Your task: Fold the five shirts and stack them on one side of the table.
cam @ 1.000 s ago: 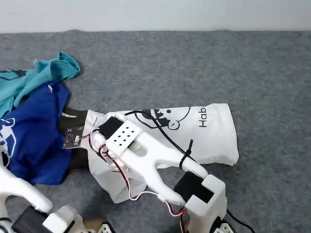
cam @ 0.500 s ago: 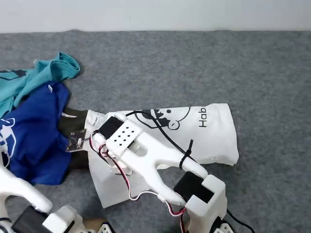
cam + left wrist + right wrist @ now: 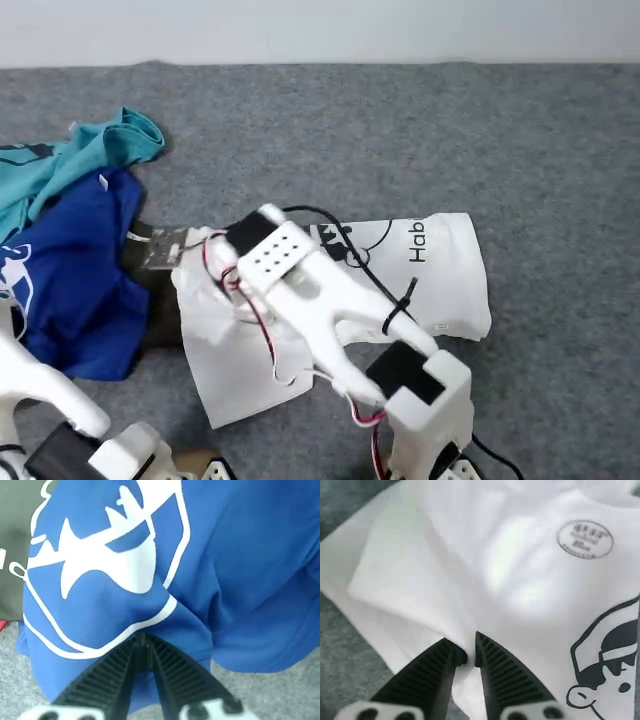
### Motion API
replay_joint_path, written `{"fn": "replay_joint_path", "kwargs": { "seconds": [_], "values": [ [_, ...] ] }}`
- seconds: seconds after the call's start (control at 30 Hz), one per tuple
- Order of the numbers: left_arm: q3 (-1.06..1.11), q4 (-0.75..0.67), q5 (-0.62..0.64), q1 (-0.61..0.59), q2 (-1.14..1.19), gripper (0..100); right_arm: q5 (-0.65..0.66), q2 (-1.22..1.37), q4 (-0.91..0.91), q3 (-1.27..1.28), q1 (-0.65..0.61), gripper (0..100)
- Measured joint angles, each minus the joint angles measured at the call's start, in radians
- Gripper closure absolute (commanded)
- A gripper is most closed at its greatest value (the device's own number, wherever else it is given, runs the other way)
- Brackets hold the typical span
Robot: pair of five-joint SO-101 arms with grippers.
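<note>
Your right gripper (image 3: pixel 465 654) pinches a fold of the white shirt (image 3: pixel 520 580), fingers nearly closed. Well to the left of that shirt, your left gripper (image 3: pixel 143 645) hovers empty over the blue shirt (image 3: pixel 240 555), fingers together.

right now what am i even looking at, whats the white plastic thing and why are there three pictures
The white plastic thing is the right arm of a pair of small robot arms. Each arm ends in a gripper with two black fingers.

The overhead picture comes from a fixed camera looking down over the grey table. The other two come from cameras on each arm's wrist, looking along its fingers.

Four shirts can be seen on the table: a white shirt, a blue shirt, a teal shirt and a dark shirt partly under the others.

The right gripper is pinched on a fold of the white shirt. The left gripper is closed and empty above the blue shirt's fabric, at the edge of its white print.
</note>
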Motion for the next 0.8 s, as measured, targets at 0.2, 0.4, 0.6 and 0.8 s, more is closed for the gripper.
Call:
{"fn": "replay_joint_path", "kwargs": {
  "seconds": [0.2, 0.4, 0.6, 0.8],
  "values": [
    [0.000, 0.000, 0.000, 0.000, 0.000, 99, 0.000, 0.064, -0.008, 0.000, 0.040, 84.6],
    [0.000, 0.000, 0.000, 0.000, 0.000, 99, 0.000, 0.064, -0.063, 0.000, 0.106, 80.5],
    [0.000, 0.000, 0.000, 0.000, 0.000, 99, 0.002, 0.074, -0.143, 0.000, 0.173, 80.9],
    [0.000, 0.000, 0.000, 0.000, 0.000, 99, 0.002, 0.074, -0.031, -0.121, 0.160, 90.5]
  ]
}}
